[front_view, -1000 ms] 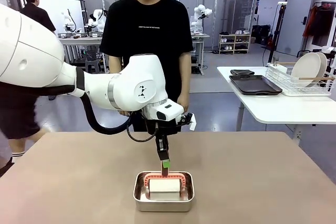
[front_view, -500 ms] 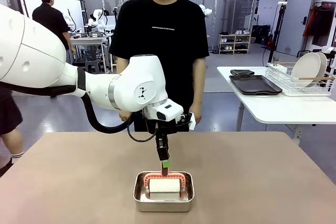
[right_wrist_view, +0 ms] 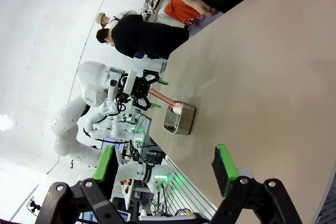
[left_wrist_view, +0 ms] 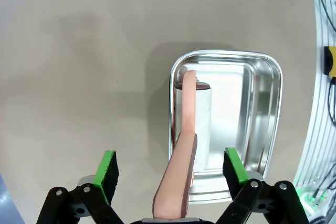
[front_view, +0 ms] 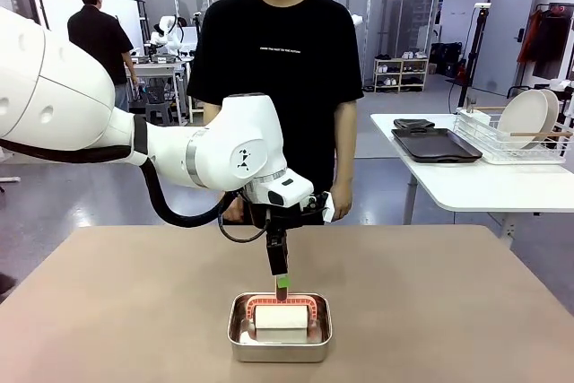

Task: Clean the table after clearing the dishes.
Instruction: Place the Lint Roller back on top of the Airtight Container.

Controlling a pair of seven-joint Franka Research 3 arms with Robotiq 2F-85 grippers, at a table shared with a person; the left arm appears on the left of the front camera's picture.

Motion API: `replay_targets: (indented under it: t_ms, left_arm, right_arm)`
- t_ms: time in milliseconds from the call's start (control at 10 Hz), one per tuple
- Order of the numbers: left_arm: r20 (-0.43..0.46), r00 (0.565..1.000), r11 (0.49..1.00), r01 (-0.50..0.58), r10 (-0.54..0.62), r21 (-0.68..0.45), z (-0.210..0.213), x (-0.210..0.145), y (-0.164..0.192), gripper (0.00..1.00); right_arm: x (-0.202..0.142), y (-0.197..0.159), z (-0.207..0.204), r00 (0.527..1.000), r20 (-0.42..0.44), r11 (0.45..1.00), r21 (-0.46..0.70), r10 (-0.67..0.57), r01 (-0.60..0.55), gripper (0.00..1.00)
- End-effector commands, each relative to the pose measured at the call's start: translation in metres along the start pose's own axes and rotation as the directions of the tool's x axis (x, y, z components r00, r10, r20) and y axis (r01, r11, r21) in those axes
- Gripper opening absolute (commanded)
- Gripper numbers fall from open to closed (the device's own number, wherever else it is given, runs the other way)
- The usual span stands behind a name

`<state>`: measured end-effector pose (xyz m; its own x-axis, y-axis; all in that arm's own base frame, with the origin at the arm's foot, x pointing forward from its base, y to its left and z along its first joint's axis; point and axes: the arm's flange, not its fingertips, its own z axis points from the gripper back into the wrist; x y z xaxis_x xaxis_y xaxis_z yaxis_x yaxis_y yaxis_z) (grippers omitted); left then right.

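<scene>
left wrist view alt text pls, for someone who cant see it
The left gripper hangs open above a steel pan on the tan table. A pink-handled roller stands in the pan, its handle rising between the green pads.

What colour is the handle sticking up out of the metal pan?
The handle is salmon pink, clearest in the left wrist view.

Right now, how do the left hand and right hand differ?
The left hand hangs open over the steel pan, the pink handle of the roller between its fingers but untouched; the right hand is open over bare table, nothing between its fingers. Left points straight down; right sits far from the pan. Both have green pads.
</scene>
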<state>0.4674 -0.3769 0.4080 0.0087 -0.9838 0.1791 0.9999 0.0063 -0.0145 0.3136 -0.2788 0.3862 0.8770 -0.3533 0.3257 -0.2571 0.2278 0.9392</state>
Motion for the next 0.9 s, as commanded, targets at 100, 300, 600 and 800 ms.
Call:
replay_targets:
  t_ms: [100, 300, 600, 800]
  left_arm:
    - [-0.014, 1.0, 1.0, 0.008, -0.008, -0.015, -0.01, 0.002, -0.005, 1.0]
    - [0.0, 1.0, 1.0, 0.002, -0.002, -0.001, 0.0, 0.001, -0.001, 1.0]
    - [0.0, 1.0, 1.0, 0.002, -0.002, -0.001, 0.0, 0.001, -0.001, 1.0]
    - [0.0, 1.0, 1.0, 0.002, -0.002, -0.001, 0.0, 0.001, -0.001, 1.0]
  right_arm:
    - [-0.003, 0.004, 0.0, 1.0, 0.007, 1.0, 0.007, 0.005, -0.006, 0.93]
    - [-0.003, 0.004, 0.0, 1.0, 0.007, 1.0, 0.007, 0.005, -0.006, 0.93]
    - [-0.003, 0.004, 0.0, 1.0, 0.007, 1.0, 0.007, 0.005, -0.006, 0.93]
    - [-0.003, 0.004, 0.0, 1.0, 0.007, 1.0, 0.007, 0.005, -0.006, 0.93]
